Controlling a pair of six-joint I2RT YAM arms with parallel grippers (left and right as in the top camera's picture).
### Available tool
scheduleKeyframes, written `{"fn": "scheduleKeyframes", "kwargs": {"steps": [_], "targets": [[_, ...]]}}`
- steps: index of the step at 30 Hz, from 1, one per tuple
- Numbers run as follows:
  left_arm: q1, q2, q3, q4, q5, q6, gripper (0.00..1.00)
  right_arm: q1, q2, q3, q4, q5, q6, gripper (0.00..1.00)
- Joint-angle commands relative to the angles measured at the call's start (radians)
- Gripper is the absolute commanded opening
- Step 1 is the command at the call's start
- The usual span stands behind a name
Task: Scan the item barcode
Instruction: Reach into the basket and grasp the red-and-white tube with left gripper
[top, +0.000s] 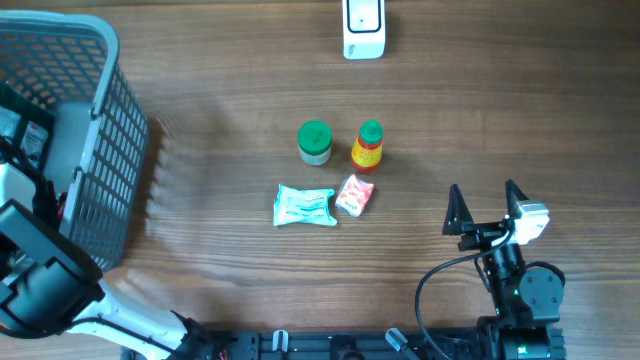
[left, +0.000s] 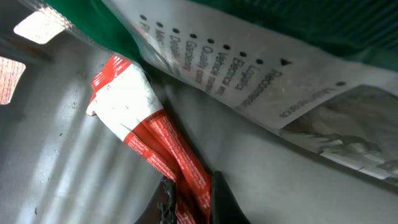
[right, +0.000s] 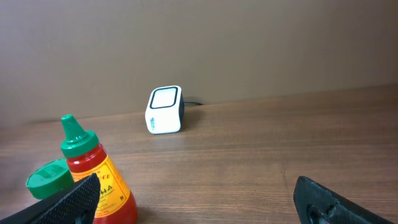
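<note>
Wood-grain table (top: 200, 60), plain brown wall (right: 249, 43), white scanner (top: 363, 28)

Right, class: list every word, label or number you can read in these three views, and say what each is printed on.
"Recommend..." with "Logistics" beneath it: white panel of a green packet; its other bullet lines can be read in part, such as "Electrical", "Vehicle", "Quality" and "Gardening".
"HA": yellow label of the sauce bottle; the rest is hidden.
Too small to read: print on the red-and-white sachet, the teal packet and the pink packet.
</note>
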Motion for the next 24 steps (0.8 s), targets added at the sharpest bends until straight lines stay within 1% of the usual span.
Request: {"fn": "scheduleKeyframes", "kwargs": {"steps": [1, 6, 17, 22, 24], "targets": [[0.008, 0.085, -0.069, -0.002, 0.098, 0.010, 0.04, 0.006, -0.002, -0.001, 0.004, 0.014, -0.012, 1.00], [0.008, 0.008, -0.064, -0.001, 0.187, 0.011, 0.04, 0.006, -0.002, -0.001, 0.004, 0.014, -0.012, 1.00], [0.008, -0.364, -0.057, 0.013, 0.378, 0.010, 0.04, 0.006, -0.002, -0.001, 0.004, 0.014, -0.012, 1.00], [0.008, -0.521, -0.057, 0.060, 0.515, 0.011, 0.04, 0.006, -0.002, -0.001, 0.004, 0.014, -0.013, 0.99], [0.008, -0.588, -0.057, 0.087, 0.599, 0.011, 0.04, 0.006, -0.002, -0.001, 0.004, 0.014, -0.013, 1.00]]}}
